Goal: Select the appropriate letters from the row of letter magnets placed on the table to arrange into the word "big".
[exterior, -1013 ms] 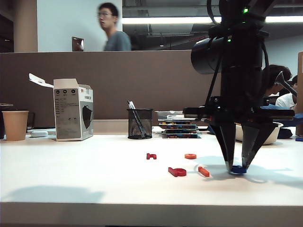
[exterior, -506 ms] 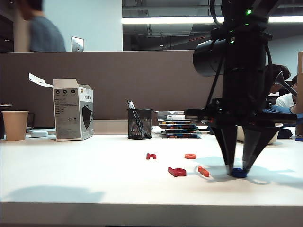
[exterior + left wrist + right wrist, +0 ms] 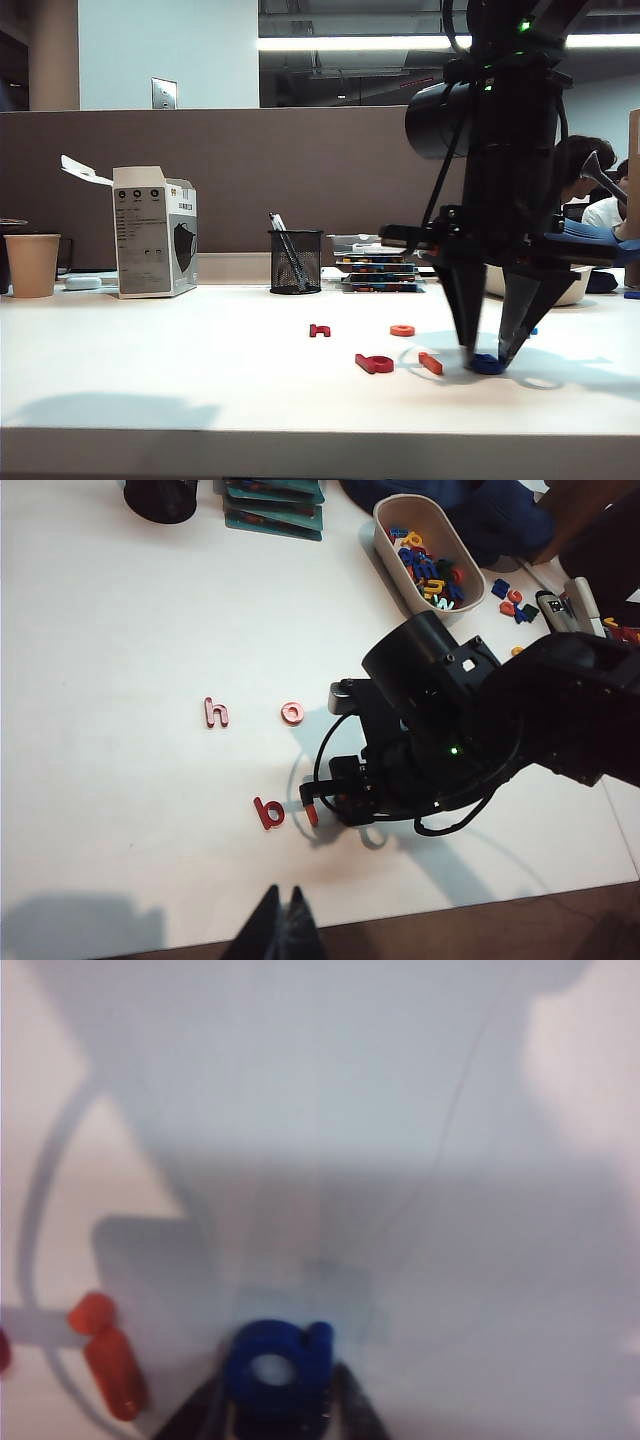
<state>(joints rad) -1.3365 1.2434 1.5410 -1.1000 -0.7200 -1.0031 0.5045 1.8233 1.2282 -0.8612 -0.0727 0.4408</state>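
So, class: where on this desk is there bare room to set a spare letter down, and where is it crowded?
Free: the table left of the red b, in front of the box and paper cup. Crowded: around the orange i and blue g, where the right gripper stands. The left gripper hangs above the front edge.

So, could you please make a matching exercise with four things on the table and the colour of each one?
Things:
1. letter "b"
2. letter "g", between the fingers of the right gripper
3. ring letter
4. pen cup

Colours:
A. orange
B. black
C. bright red
D. dark blue

Pairs: 1-C, 2-D, 3-A, 4-B
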